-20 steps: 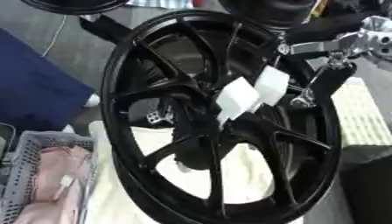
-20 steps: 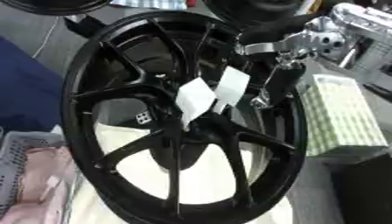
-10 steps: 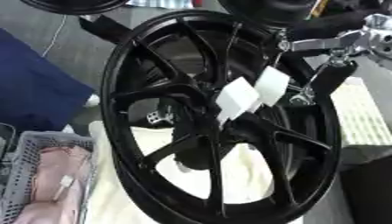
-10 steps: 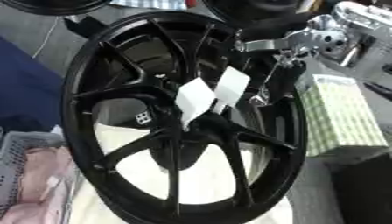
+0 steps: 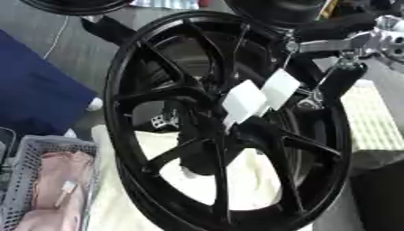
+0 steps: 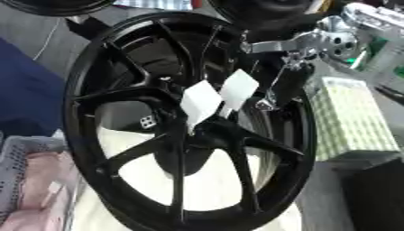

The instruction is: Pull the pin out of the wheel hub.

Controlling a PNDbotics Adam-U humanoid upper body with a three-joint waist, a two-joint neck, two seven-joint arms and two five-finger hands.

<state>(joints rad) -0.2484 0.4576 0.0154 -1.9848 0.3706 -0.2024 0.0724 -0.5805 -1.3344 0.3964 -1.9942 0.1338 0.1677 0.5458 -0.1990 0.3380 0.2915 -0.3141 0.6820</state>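
Large black multi-spoke wheel hub (image 5: 225, 135) is seen lying flat, mid-frame. Two white gripper fingertips are at its centre; the pin itself cannot be made out. Right hand (image 6: 276, 92) reaches in; its fingers are open. Green-checked box (image 6: 351, 119) is shown fuller in the right eye view; grey mesh basket (image 5: 35, 153) fuller in the left.

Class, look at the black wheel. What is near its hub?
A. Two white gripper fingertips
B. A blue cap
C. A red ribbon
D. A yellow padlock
A: two white gripper fingertips are in front of the spokes by the hub of the wheel, side by side; nothing red, yellow or blue hangs there.
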